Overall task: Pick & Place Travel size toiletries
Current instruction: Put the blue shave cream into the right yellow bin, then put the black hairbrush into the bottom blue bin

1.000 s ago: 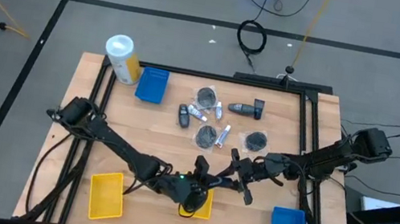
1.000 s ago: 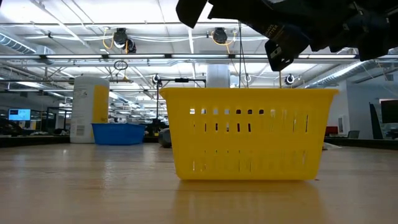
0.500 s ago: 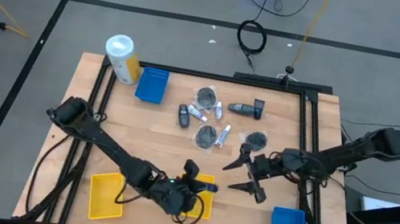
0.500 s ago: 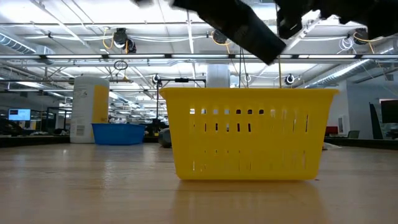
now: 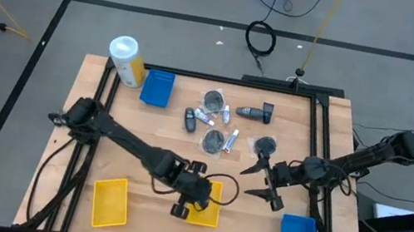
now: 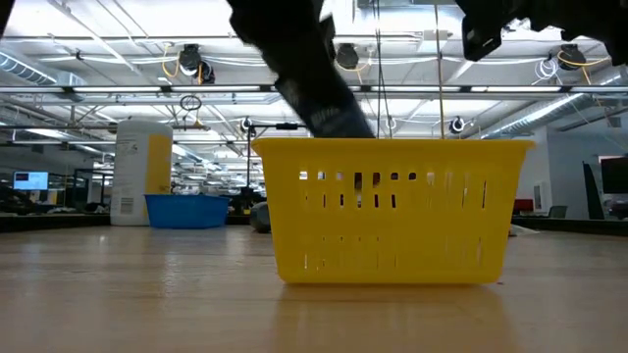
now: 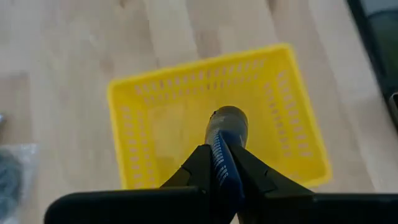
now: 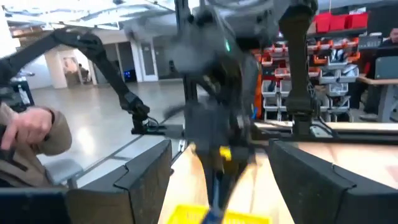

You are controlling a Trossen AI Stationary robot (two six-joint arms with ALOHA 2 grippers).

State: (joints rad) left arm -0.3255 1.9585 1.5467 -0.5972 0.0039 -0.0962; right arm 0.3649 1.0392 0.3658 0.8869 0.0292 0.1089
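While a dark tube (image 7: pixel 225 146) is pinched in the left gripper (image 7: pixel 219 163) above the yellow basket (image 7: pixel 149 112), the right gripper (image 5: pixel 262 182) is spread wide, empty.

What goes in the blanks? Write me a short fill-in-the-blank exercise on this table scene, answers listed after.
1. The left tool is shut on a small dark ____.
2. It holds it above a tray coloured ____.
3. The right tool stands with its fingers ____ and holds nothing.
4. The big white-and-yellow canister stands beside a ____ tray at the table's far side.

Missing words: tube; yellow; open; blue
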